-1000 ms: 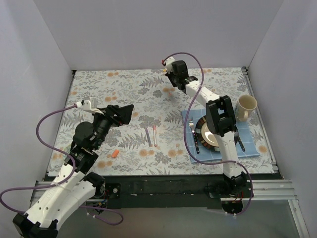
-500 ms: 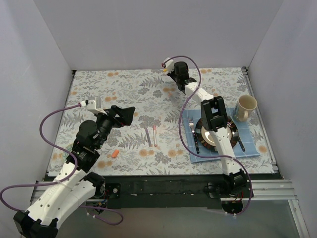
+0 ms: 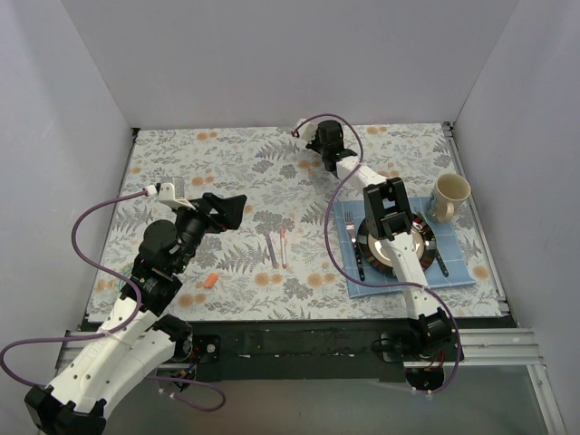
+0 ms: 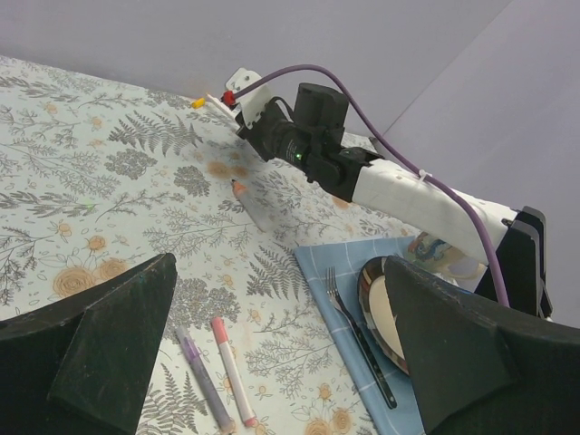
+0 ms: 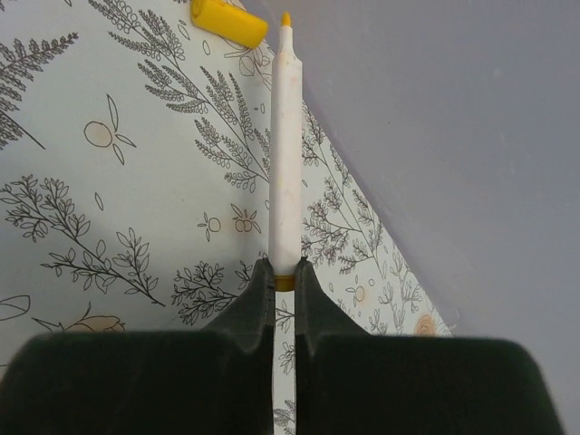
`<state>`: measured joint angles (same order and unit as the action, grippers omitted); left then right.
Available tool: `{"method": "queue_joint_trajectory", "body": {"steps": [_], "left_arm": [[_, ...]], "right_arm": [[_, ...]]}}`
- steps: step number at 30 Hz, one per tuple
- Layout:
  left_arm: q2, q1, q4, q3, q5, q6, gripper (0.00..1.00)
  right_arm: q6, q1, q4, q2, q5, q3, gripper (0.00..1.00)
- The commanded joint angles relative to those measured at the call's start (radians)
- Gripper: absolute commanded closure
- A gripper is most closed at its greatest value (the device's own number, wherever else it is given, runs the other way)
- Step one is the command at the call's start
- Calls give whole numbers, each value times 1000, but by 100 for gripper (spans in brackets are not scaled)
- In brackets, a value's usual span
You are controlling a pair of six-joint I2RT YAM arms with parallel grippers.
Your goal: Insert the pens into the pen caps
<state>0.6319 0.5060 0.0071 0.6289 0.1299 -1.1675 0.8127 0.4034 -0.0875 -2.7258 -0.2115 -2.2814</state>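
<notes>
My right gripper is far back on the cloth near the rear wall. It is shut on a whitish pen with a yellow-orange nib. The nib points at a yellow pen cap lying just ahead and to its left; pen and cap stay apart. That cap also shows by the wall in the left wrist view. A purple pen and a pink-ended pen lie side by side mid-table. An orange cap rests near the front left. My left gripper hovers open, high up, to the left of the purple pen and pink pen.
A blue placemat at the right carries a dark-rimmed plate, a fork and another dark utensil. A cream mug stands behind it. Grey walls close in the back and both sides.
The right arm has stretched out and lowered, taking its gripper and pen down toward the cloth at the back. The left arm has barely shifted.
</notes>
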Motion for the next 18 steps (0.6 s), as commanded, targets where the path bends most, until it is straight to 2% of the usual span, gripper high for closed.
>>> {"method": "queue_joint_trajectory", "body": {"steps": [1,12,18], "left_arm": [[-18,0,-2,-1,-6,11,2],[-28,0,-1,-5,-3,9,2],[-23,0,1,-8,-3,8,2]], "right_arm": [[105,-2,-74,-15,-2,-46,99],[163,-8,-83,-44,-48,-63,99],[236,-11,-78,-42,-5,-46,99]]}}
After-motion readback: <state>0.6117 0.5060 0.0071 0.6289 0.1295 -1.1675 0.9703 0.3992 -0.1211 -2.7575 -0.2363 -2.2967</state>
